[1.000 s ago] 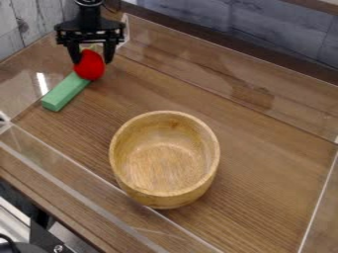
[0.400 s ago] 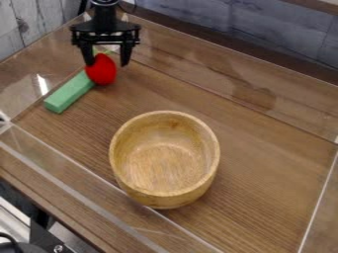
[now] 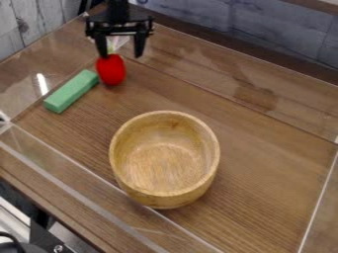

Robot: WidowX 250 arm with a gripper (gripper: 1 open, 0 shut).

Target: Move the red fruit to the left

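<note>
The red fruit (image 3: 111,69) is small and rests on the wooden table at the back left. It sits just beyond the far end of a green block (image 3: 70,91). My gripper (image 3: 122,49) hangs just above and slightly behind the fruit, pointing down. It is open, nothing sits between its black fingers (image 3: 106,47), and they are clear of the fruit.
A round wooden bowl (image 3: 164,194) stands in the middle of the table, nearer the front. Clear plastic walls (image 3: 53,163) fence the table along the left and front edges. A grey wall runs behind the table.
My gripper has moved right and lifted a little, staying open. The red fruit, which was between the fingers, now lies further right and below them. The green block and bowl have not moved.
</note>
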